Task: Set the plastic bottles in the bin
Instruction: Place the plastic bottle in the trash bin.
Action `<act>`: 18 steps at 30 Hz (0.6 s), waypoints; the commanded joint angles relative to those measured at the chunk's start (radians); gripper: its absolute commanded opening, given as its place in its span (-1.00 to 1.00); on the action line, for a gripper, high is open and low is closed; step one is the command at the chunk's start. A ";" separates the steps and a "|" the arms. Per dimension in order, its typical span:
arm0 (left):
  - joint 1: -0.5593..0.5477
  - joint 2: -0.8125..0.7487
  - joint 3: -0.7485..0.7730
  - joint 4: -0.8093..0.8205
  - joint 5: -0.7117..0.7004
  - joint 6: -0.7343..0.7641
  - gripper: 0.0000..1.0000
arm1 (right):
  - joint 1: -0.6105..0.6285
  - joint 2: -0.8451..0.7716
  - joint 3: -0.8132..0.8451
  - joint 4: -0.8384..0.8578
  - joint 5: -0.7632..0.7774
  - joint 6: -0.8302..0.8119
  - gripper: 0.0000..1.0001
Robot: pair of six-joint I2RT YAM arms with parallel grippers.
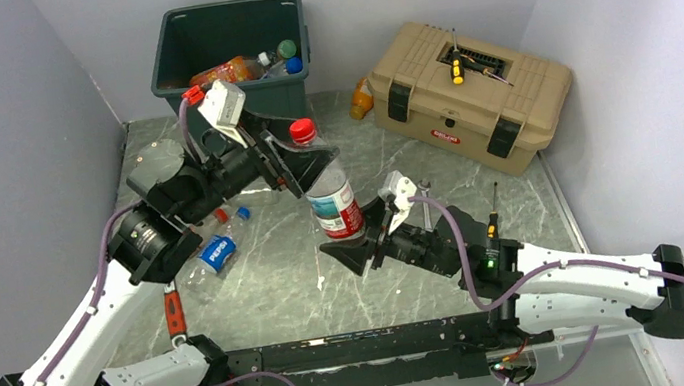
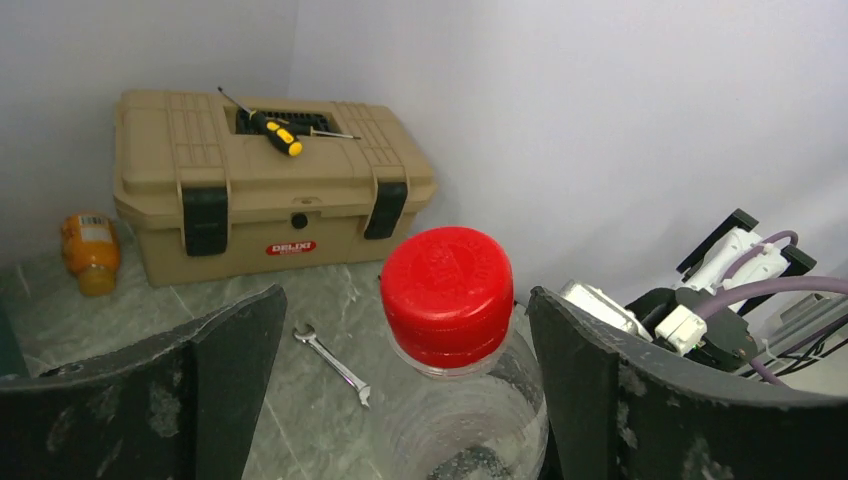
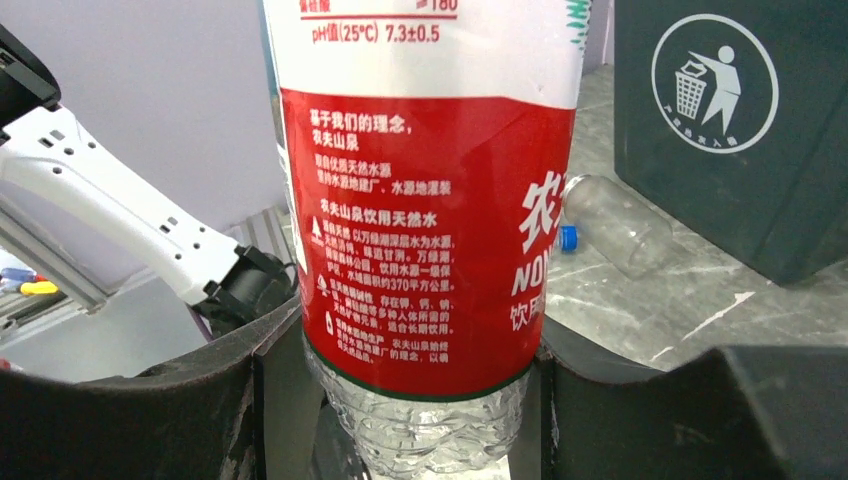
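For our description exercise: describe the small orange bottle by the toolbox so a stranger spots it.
Start at the tan plastic toolbox with black latches, far right. At its end nearest the dark green square bin is a small orange plastic bottle. The other bottles outside the bin are clear.
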 commanded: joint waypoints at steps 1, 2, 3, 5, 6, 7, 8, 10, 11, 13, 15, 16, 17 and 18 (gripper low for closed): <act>0.013 -0.007 -0.011 -0.034 -0.026 -0.031 0.92 | 0.004 -0.039 -0.004 0.112 -0.039 -0.032 -0.47; 0.017 -0.008 -0.014 -0.033 -0.023 -0.036 0.90 | 0.004 -0.043 -0.008 0.114 -0.041 -0.032 -0.48; 0.022 -0.010 -0.018 -0.024 -0.014 -0.041 0.86 | 0.004 -0.044 -0.005 0.110 -0.040 -0.035 -0.48; 0.029 -0.013 -0.024 -0.004 0.018 -0.050 0.72 | 0.003 -0.036 0.004 0.095 -0.038 -0.039 -0.49; 0.030 -0.011 -0.023 0.004 0.032 -0.053 0.64 | 0.004 -0.033 0.007 0.092 -0.039 -0.041 -0.49; 0.031 -0.010 -0.021 0.010 0.047 -0.055 0.55 | 0.004 -0.030 0.007 0.090 -0.039 -0.041 -0.49; 0.034 -0.008 -0.017 0.012 0.059 -0.058 0.46 | 0.004 -0.028 0.007 0.089 -0.038 -0.042 -0.49; 0.034 -0.004 -0.012 0.021 0.081 -0.062 0.21 | 0.004 -0.025 0.004 0.087 -0.033 -0.043 -0.49; 0.035 -0.003 -0.011 0.025 0.088 -0.066 0.08 | 0.004 -0.023 0.002 0.086 -0.031 -0.044 -0.49; 0.035 -0.004 -0.012 0.040 0.100 -0.074 -0.16 | 0.004 -0.021 -0.002 0.085 -0.025 -0.046 -0.49; 0.034 -0.004 -0.014 0.052 0.109 -0.078 -0.34 | 0.004 -0.020 -0.008 0.085 -0.021 -0.045 -0.50; 0.034 -0.004 -0.014 0.057 0.114 -0.079 -0.44 | 0.004 -0.020 -0.011 0.086 -0.020 -0.046 -0.50; 0.035 -0.002 -0.015 0.065 0.122 -0.079 -0.58 | 0.004 -0.021 -0.013 0.085 -0.017 -0.045 -0.50; 0.034 -0.002 -0.016 0.071 0.129 -0.079 -0.71 | 0.004 -0.020 -0.013 0.081 -0.013 -0.043 -0.47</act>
